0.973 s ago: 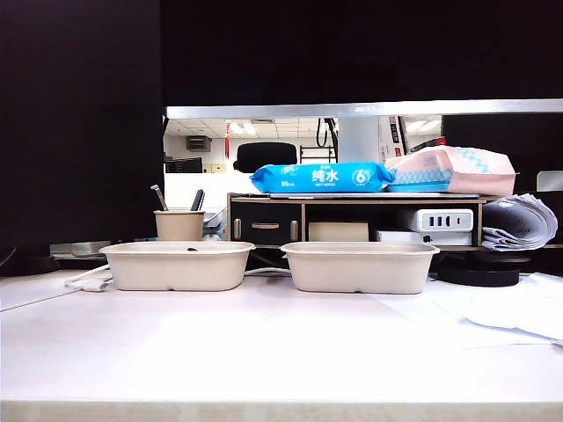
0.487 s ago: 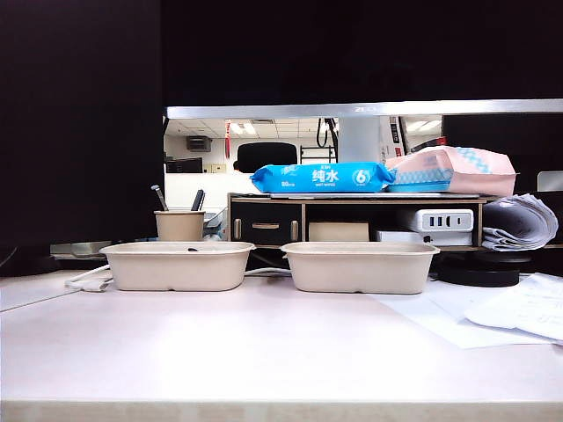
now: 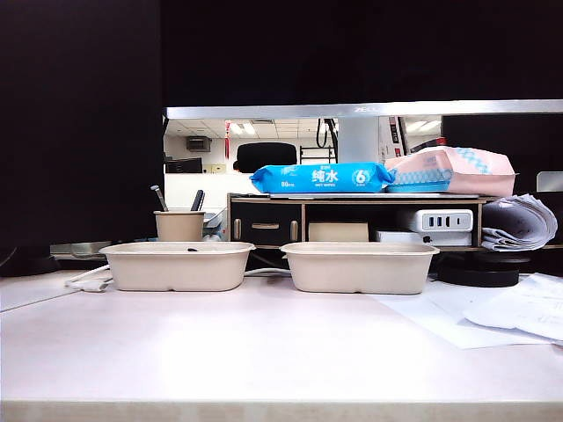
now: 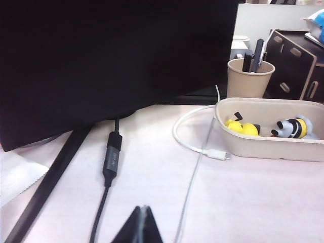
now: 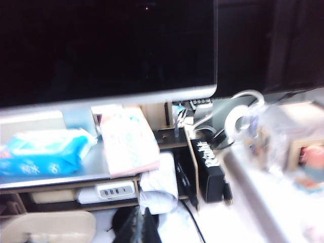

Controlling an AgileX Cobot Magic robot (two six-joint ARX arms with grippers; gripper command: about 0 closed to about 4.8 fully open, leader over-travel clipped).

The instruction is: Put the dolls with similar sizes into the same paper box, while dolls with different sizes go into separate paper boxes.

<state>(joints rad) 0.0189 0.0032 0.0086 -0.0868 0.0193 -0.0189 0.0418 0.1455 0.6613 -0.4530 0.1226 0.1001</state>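
Note:
Two beige paper boxes stand side by side in the exterior view, the left box (image 3: pixel 176 268) and the right box (image 3: pixel 359 269); neither gripper appears there. In the left wrist view the left box (image 4: pixel 268 148) holds two dolls, one yellow-and-black (image 4: pixel 242 128), one white, pale-blue and black with yellow stripes (image 4: pixel 294 127). My left gripper (image 4: pixel 144 208) is shut and empty, low over the table, well short of that box. My right gripper (image 5: pixel 140 211) is shut and empty in a blurred view, beside a corner of a paper box (image 5: pixel 45 225).
A beige pen cup (image 4: pixel 249 77) stands behind the left box, and white (image 4: pixel 195 147) and black (image 4: pixel 111 162) cables lie on the table near it. A shelf (image 3: pixel 352 200) carries a blue wipes pack (image 3: pixel 321 178) and a pink pack (image 3: pixel 453 171). Loose papers (image 3: pixel 519 312) lie at right.
The loose papers at the right of the table have not shifted. Both paper boxes stay where they were.

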